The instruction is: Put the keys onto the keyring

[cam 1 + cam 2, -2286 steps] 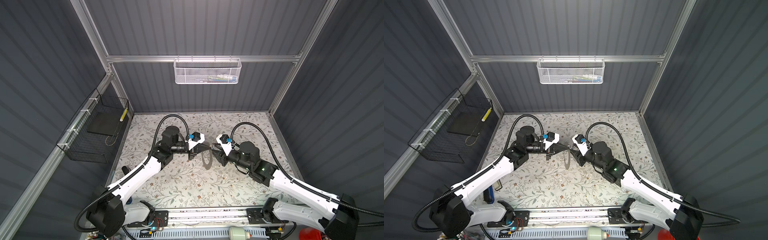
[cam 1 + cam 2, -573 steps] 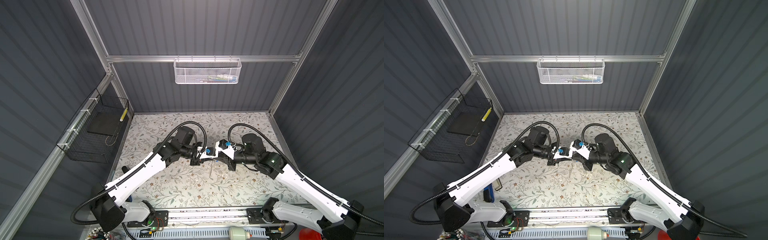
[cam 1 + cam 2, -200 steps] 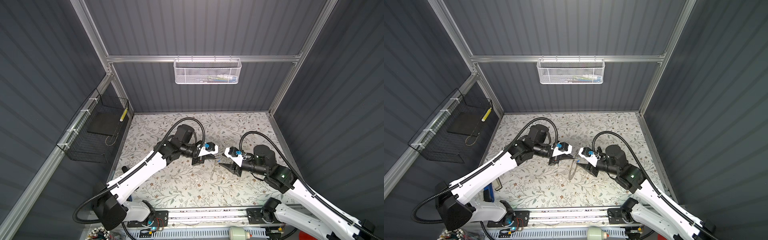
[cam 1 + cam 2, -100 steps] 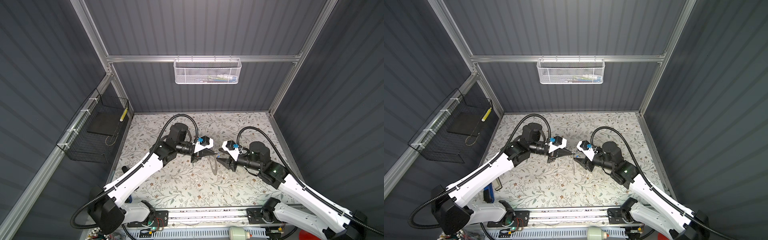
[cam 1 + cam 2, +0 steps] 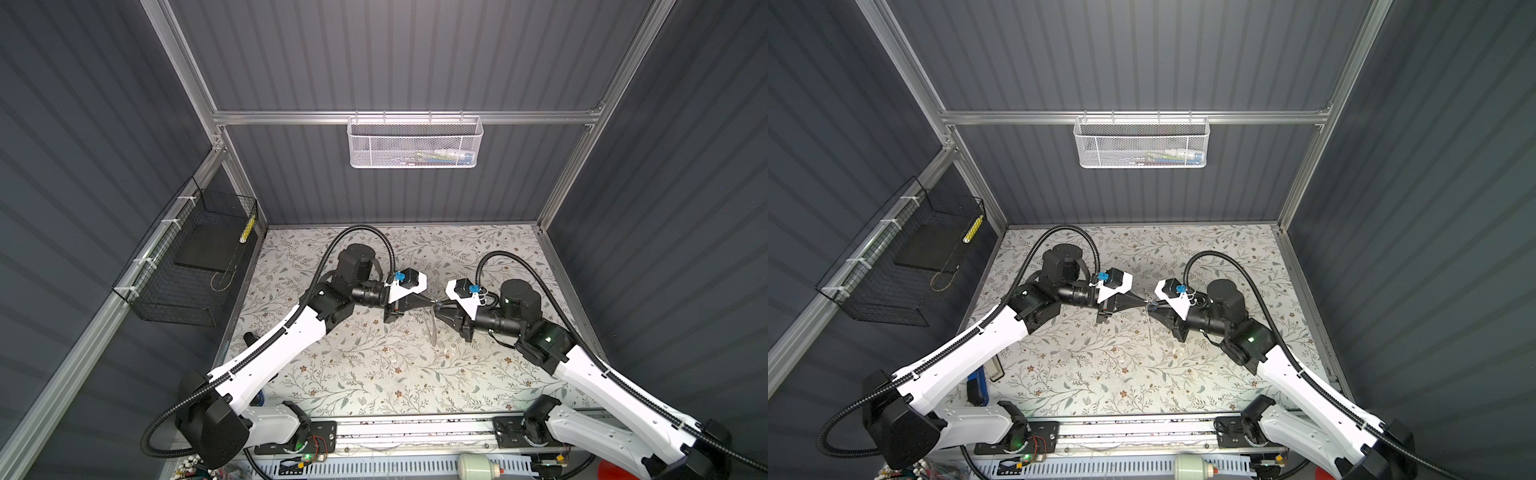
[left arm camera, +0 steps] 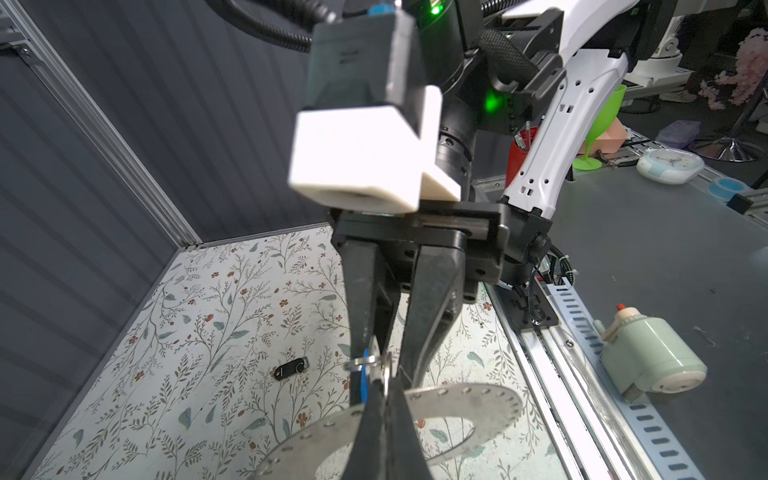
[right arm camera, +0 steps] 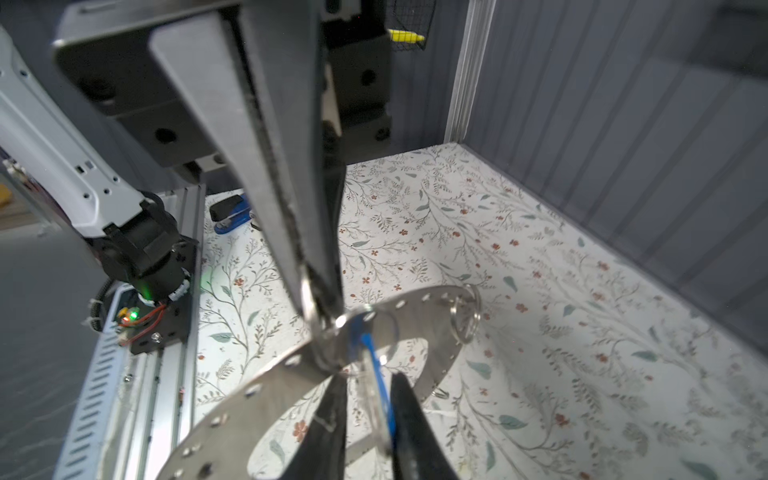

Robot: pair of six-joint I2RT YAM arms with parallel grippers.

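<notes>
The left claw (image 5: pixel 430 304) is clamped on the rim of a perforated disc (image 6: pixel 465 399), held in the air above the surface (image 5: pixel 353 365). The right claw (image 7: pixel 369 380) faces it tip to tip, narrow, with a blue tag (image 7: pixel 375 365) between its fingers; whether it pinches the tag is unclear. A keyring (image 7: pixel 465 316) hangs from the disc; the keys are too small to make out.

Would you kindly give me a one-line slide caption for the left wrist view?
Left gripper clamps a perforated metal ring while the right gripper brackets a blue tag above the floral mat.
</notes>
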